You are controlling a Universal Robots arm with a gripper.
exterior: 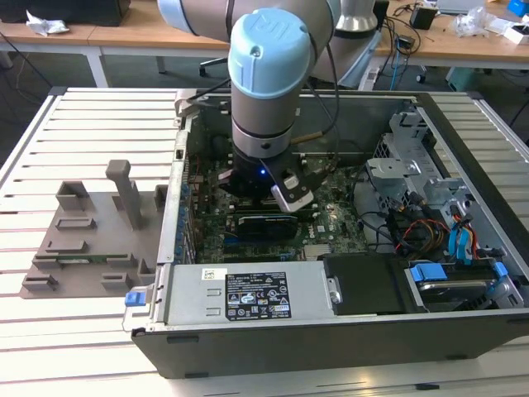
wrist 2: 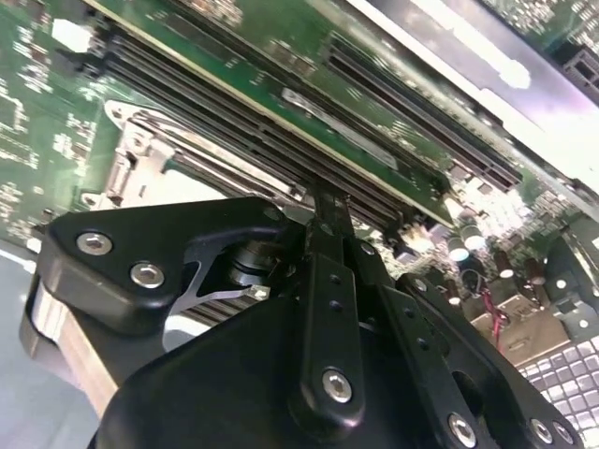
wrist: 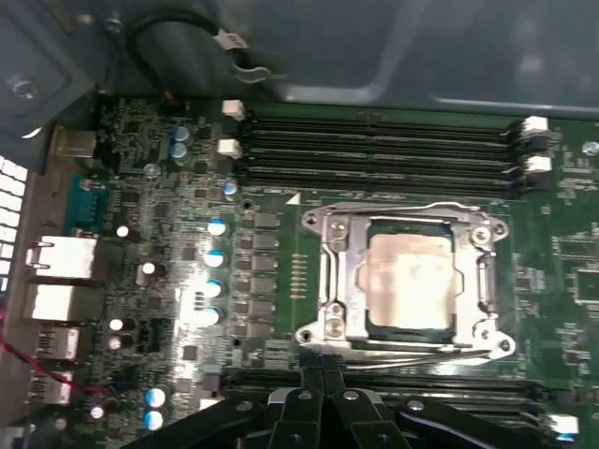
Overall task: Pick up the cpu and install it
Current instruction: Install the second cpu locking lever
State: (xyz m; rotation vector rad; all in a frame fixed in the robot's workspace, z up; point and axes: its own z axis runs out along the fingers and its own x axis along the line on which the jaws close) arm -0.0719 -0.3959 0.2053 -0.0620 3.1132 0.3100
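Cpu (wrist: pixel 409 282) already seated flat in the socket frame (wrist: pixel 404 281), silvery lid up, framed on all sides by the shiny metal. Placement apparently done. Retention plate seemingly over the chip's edges, lever wire (wrist: pixel 412 348) lying along the near side of the frame; latched or not, hard to tell from this angle. Memory slots (wrist: pixel 374 150) just beyond the socket, motherboard (wrist: pixel 178 224) spreading around it. Pincer (wrist: pixel 323 398) just beside the socket's near edge, fingers pressed together, pinching nothing visible. In the exterior view, arm (exterior: pixel 271 83) reaching down into the open computer case (exterior: pixel 347 331) on the slatted bench (exterior: pixel 91 124). Grey fixture (exterior: pixel 99 231) well apart, towards the exterior view's left.
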